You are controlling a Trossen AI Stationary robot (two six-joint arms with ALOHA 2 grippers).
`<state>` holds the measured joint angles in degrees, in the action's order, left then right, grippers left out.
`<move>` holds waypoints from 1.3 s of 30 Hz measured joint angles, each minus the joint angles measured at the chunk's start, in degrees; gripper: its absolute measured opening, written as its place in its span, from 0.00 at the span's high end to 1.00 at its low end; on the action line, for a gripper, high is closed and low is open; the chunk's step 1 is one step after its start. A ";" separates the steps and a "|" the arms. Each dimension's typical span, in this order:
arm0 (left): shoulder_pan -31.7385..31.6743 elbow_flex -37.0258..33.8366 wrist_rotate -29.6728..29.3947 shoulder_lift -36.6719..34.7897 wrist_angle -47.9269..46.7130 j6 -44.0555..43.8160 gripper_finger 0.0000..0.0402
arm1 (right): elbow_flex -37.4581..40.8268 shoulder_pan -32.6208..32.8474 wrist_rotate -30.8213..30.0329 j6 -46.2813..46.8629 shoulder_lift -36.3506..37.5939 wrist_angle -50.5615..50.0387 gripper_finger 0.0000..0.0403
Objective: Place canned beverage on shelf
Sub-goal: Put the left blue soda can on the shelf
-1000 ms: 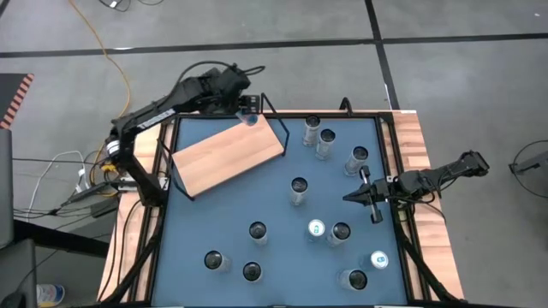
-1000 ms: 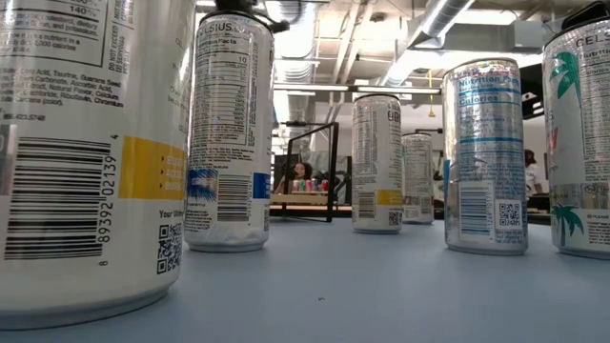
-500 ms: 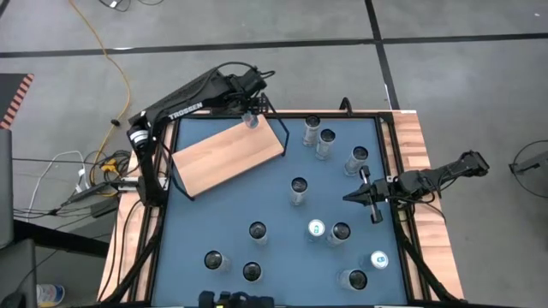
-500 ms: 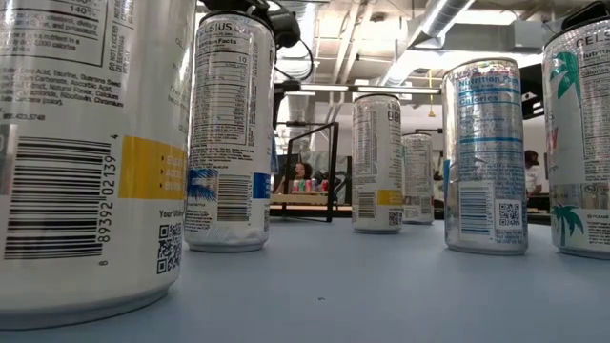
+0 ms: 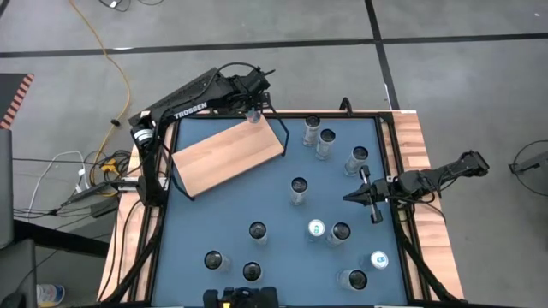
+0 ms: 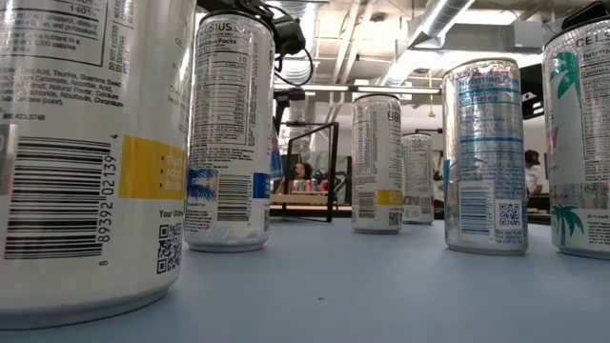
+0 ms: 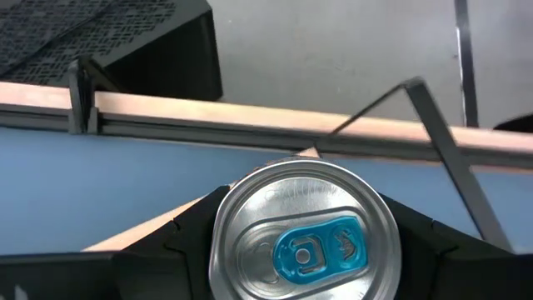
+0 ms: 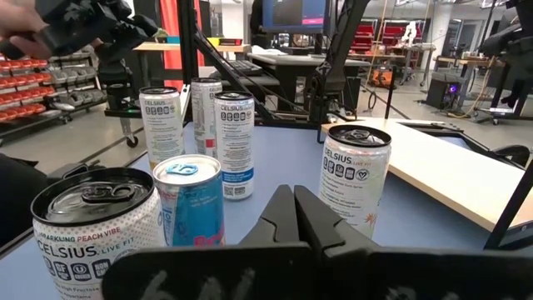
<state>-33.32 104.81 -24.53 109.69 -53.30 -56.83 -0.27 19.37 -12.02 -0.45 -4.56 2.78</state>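
Note:
My left gripper (image 5: 253, 111) is shut on a silver beverage can (image 7: 304, 242) with a blue pull tab. It holds the can over the far right corner of the shelf (image 5: 227, 154), a pale-wood board lying askew at the table's far left. The shelf's thin black wire frame (image 5: 276, 113) is right beside the can. Whether the can's base touches the board is hidden. My right gripper (image 5: 349, 198) waits shut and level near the table's right edge, among standing cans. My left gripper pinches the can between its two fingers (image 7: 187, 229). They sit on opposite sides of its wall, just under the top rim (image 7: 218, 237). The fingers slant down from the table's far left. The can stands upright with its top up; its lower part is hidden.
Several more cans stand upright on the blue tabletop (image 5: 214, 214), such as one in the middle (image 5: 298, 186), two near the far edge (image 5: 311, 127) and a group at the near right (image 5: 340, 233). Wooden rails (image 5: 415, 154) edge the table.
My left arm has stretched out and its gripper has come down with the can over the shelf's far right corner, rolling slightly. Most of this happened in the first half second. The can stays upright in the hold.

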 joint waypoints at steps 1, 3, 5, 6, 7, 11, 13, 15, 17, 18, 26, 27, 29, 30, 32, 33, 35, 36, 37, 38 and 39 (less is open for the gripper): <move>0.08 0.00 -0.70 0.00 0.42 -0.46 0.47 | 0.02 0.00 0.00 0.00 0.02 0.00 1.00; 0.27 0.00 -2.06 0.00 0.72 -1.15 0.47 | 0.01 0.00 0.00 -0.01 0.02 -0.01 1.00; 0.26 0.00 -2.17 0.00 0.24 -1.24 0.47 | 0.00 -0.02 0.00 -0.02 0.02 -0.02 1.00; 0.26 0.00 -2.18 0.01 -0.10 -1.33 0.47 | 0.01 0.00 -0.01 -0.01 0.02 0.00 1.00; 0.28 0.00 -2.20 0.14 -0.32 -1.51 0.47 | 0.01 0.00 -0.01 0.00 0.01 0.00 1.00; 0.37 -0.02 -0.79 0.70 -0.20 -2.34 0.47 | 0.00 -0.02 0.00 0.00 0.02 -0.01 1.00; 0.39 -0.02 -0.74 0.71 -0.33 -2.44 0.47 | 0.00 -0.01 -0.01 -0.01 0.02 -0.01 1.00; 0.36 -0.02 -0.14 0.66 -0.07 -2.68 0.47 | 0.01 -0.02 -0.01 0.00 0.02 -0.01 1.00; 0.11 -0.02 0.70 0.66 -0.27 -2.65 0.47 | 0.02 0.00 -0.01 -0.01 0.02 -0.01 1.00; 0.03 -0.02 0.69 0.66 -0.35 -2.73 0.47 | 0.02 -0.02 -0.01 -0.02 0.02 0.00 1.00; -0.13 -0.02 0.27 0.99 -0.03 -3.96 0.47 | 0.00 0.00 0.00 -0.01 0.00 0.00 1.00; -0.22 -0.02 0.32 1.03 -0.22 -4.04 0.47 | 0.02 -0.02 -0.02 0.00 0.02 -0.02 1.00; -0.24 -0.02 0.21 1.03 -0.02 -4.38 0.47 | 0.01 -0.01 -0.01 0.00 0.01 -0.01 1.00; -0.25 -0.02 -0.01 1.03 0.50 -4.42 0.47 | 0.02 0.00 -0.01 0.00 0.02 0.00 1.00; -0.28 -0.02 -0.41 1.03 0.56 -4.49 0.47 | 0.01 0.00 -0.02 -0.01 0.00 0.00 1.00; -0.48 -0.02 -0.30 1.03 -0.14 -4.49 0.47 | 0.02 0.00 -0.01 0.00 0.01 -0.02 1.00; -0.72 -0.02 -0.12 1.03 -1.37 -4.48 0.47 | 0.01 0.00 0.00 0.00 0.00 -0.02 1.00; -0.80 -0.02 -0.20 1.05 -1.36 -4.41 0.47 | 0.02 0.00 -0.01 0.00 0.02 0.00 1.00; -0.81 -0.02 -0.47 1.05 -1.18 -4.16 0.47 | 0.00 0.00 -0.02 0.00 0.00 0.00 1.00; -0.81 -0.02 -0.95 1.05 -1.06 -3.91 0.47 | 0.02 0.00 -0.02 0.00 0.00 -0.02 1.00; -0.85 -0.02 -1.46 1.05 -1.08 -3.89 0.47 | 0.00 0.00 -0.02 0.00 0.00 -0.01 1.00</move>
<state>-34.17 104.79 -25.99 110.74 -54.38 -60.72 -0.27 19.38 -12.03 -0.45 -4.56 2.77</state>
